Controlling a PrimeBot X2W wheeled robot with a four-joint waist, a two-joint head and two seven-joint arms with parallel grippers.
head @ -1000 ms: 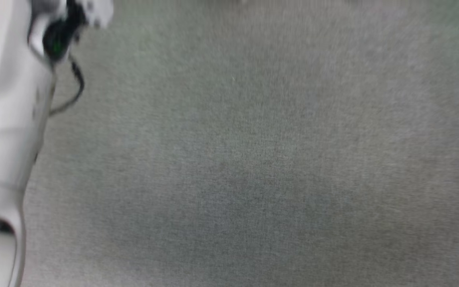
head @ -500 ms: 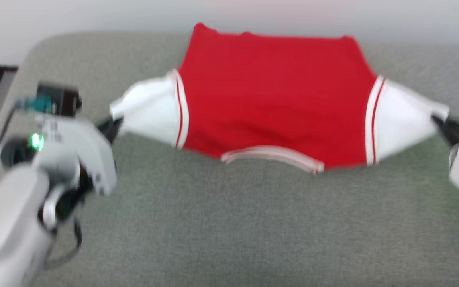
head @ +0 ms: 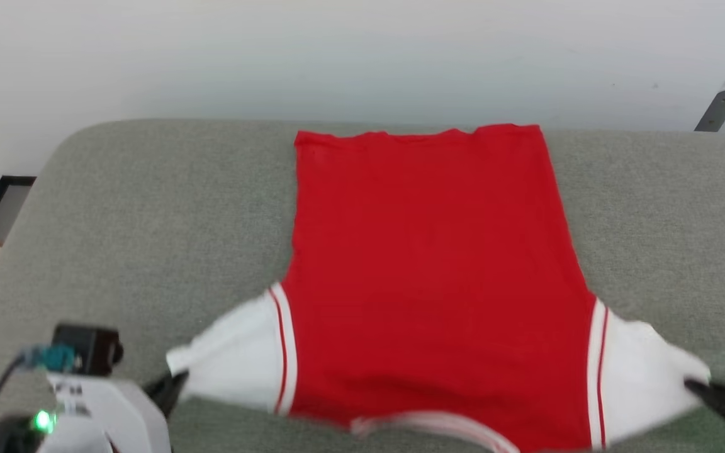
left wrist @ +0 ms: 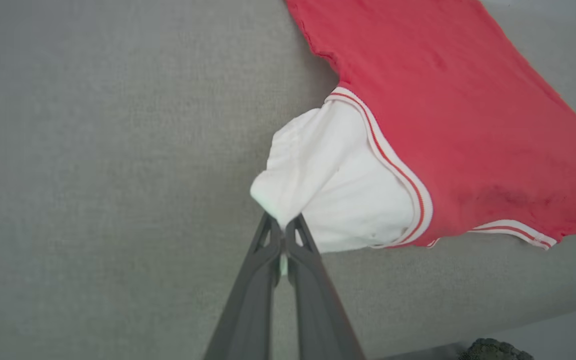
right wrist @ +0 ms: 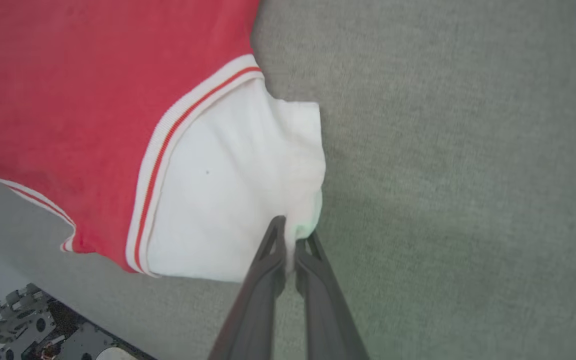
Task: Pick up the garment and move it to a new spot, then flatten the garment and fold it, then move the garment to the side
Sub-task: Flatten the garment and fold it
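At the head view's lower corners, the left end effector [head: 172,385] and right end effector [head: 697,389] each pinch a white sleeve of the garment [head: 425,270], which lies spread mid-frame on the grey bench [head: 148,207], hem toward the top.

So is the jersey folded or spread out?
Spread out: the red jersey lies open on the grey fabric surface, left gripper and right gripper holding its sleeves apart.

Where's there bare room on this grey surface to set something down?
Bare grey surface lies left of the garment, out to the rounded corner, and right of it too. The near edge is crowded: the left gripper and right gripper each pinch a white sleeve there.
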